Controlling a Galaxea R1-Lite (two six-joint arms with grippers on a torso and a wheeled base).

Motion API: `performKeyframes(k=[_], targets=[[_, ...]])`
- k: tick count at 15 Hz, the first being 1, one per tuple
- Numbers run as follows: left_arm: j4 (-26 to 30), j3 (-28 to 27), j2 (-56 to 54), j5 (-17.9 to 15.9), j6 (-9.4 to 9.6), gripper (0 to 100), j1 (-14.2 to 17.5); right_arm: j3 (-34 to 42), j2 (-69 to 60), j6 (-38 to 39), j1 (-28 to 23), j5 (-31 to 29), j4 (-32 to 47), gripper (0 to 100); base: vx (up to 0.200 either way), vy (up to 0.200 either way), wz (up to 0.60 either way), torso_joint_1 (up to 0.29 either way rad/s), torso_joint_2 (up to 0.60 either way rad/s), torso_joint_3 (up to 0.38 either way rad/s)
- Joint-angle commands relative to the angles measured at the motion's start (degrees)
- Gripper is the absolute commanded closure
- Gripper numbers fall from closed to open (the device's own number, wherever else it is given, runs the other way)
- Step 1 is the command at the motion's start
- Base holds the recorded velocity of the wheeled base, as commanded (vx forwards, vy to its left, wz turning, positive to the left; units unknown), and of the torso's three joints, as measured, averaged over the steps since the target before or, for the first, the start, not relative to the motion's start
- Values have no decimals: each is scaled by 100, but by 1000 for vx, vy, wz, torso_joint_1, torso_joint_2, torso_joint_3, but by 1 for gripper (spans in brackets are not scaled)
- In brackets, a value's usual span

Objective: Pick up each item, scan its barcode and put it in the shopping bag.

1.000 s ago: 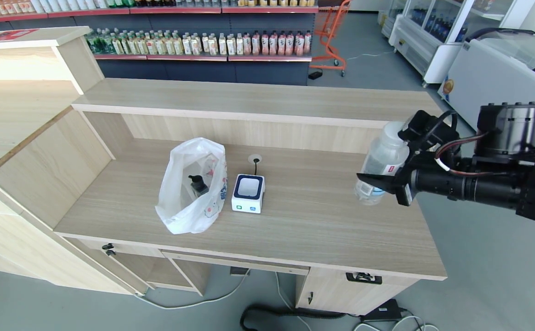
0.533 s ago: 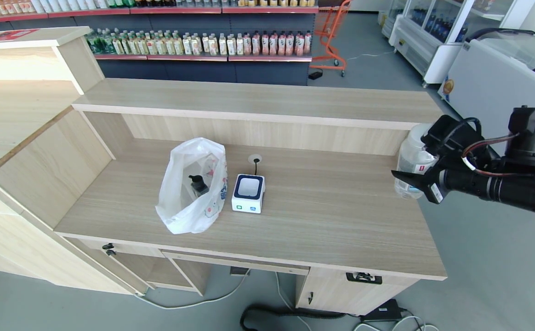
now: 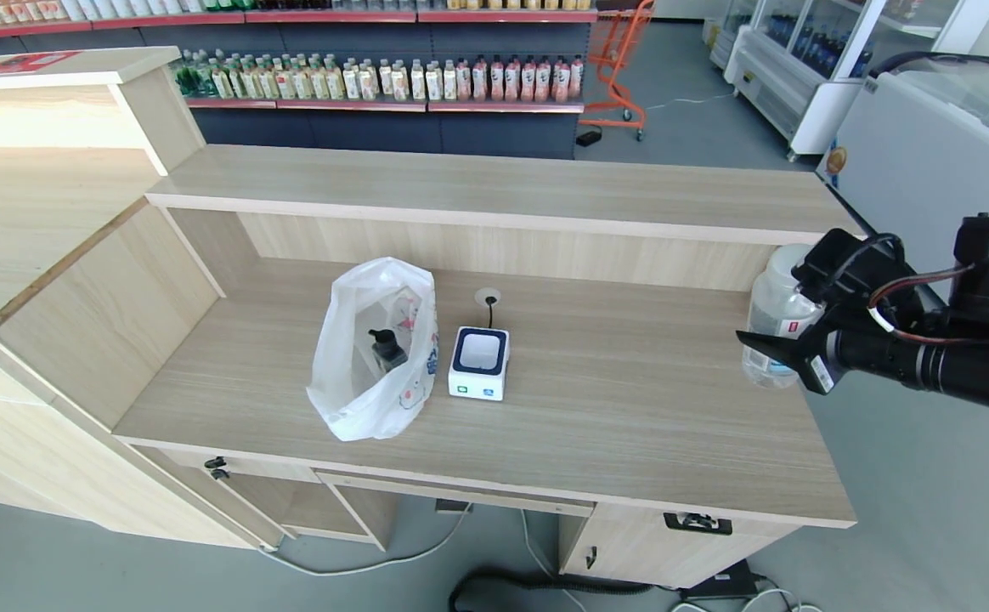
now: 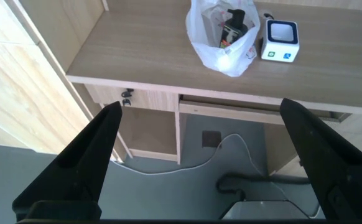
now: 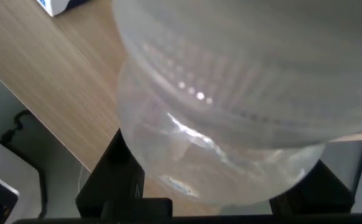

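A clear plastic water bottle (image 3: pixel 765 297) with a white label hangs over the counter's far right end, with my right gripper (image 3: pixel 779 327) shut around its body. The right wrist view shows that bottle (image 5: pixel 231 112) close up between the dark fingers (image 5: pixel 116 174). The white shopping bag (image 3: pixel 375 374) stands open left of centre on the counter (image 3: pixel 630 408), holding a black pump bottle (image 3: pixel 387 347). A white barcode scanner (image 3: pixel 479 364) sits just right of the bag. My left gripper (image 4: pixel 203 162) is open, low in front of the counter, looking at the bag (image 4: pixel 221 46) and scanner (image 4: pixel 279 40).
A raised ledge (image 3: pixel 494 187) runs behind the counter and a wooden side wall (image 3: pixel 87 323) closes its left end. A white chest freezer (image 3: pixel 911 144) stands at the right. Drink shelves (image 3: pixel 375 81) line the back. Cables (image 3: pixel 528 582) lie on the floor below.
The right gripper carried the bottle from over the counter's right part out to its right end. The camera then shifted, sliding the whole scene slightly right.
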Motion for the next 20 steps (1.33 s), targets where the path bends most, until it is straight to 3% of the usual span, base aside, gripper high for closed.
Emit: performKeyframes(k=[1,5,7,12,17,20], targets=[[-1,0,-2,-1,9,0,10,109,-30,257,-17,-11,-5,100,0,200,0,12,2,-7],[-10,0,-2,-1,9,0,10,328,-118,547,-34,-11,-5,100,0,200,0,1,2,2],[-1,0,-2,-1,9,0,10,399,-232,811,-17,-11,-5,100,200,200,0,-2,5,5],[-10,0,-2,-1,35,0,10,434,-258,1153,19,50,-5,100,80,0,0,3,2,0],[-10,0,-2,-1,35,0,10,425,-205,1461,45,490,-5,100,200,0,0,4,-3,3],[-10,0,-2,-1,35,0,10,363,102,1681,133,867,-5,100,0,0,0,0,0,0]])
